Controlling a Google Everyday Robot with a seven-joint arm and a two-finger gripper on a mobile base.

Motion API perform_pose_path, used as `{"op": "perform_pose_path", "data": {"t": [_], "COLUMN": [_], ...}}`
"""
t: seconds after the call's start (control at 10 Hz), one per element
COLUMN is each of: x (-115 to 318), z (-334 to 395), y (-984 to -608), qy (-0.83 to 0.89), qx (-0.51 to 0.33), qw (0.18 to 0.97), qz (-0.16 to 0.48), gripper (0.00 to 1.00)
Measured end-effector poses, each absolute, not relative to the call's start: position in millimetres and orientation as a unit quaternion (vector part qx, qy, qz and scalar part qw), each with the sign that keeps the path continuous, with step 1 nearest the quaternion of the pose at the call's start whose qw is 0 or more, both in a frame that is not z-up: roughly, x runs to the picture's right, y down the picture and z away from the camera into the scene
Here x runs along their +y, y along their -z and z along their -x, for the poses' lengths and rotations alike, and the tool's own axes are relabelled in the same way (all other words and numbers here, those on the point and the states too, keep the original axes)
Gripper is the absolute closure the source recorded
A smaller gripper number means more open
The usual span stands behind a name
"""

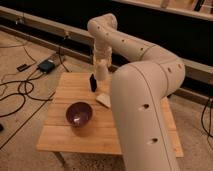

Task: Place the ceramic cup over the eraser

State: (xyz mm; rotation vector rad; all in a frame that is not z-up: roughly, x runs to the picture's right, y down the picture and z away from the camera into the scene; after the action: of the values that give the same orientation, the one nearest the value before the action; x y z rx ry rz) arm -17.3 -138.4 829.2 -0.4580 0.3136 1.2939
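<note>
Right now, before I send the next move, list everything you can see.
small white ceramic cup: one, white, held in the hand, close beside the eraser
small black upright eraser block: one, black, standing on the table's far part
dark purple round bowl: one, purple, on the table's near-left part
flat white rectangular block: one, white, on the table, partly hidden by the arm
light wooden slatted table: one, tan, centre
cables: several, black, on the floor at left
dark box: one, dark, on the floor beyond the table
arm: one, cream, reaching in from the foreground
hand: one, cream, shut on the cup, over the table's far part
</note>
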Motion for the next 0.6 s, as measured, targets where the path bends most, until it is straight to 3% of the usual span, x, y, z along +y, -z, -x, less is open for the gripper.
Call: {"op": "perform_pose_path", "data": {"t": [0.6], "x": [-134.9], "z": [61.8], "y": [-822.0], "qy": [-0.556], "qx": [0.134], "qw": [0.789], "qz": [0.225], "gripper": [1.0]}}
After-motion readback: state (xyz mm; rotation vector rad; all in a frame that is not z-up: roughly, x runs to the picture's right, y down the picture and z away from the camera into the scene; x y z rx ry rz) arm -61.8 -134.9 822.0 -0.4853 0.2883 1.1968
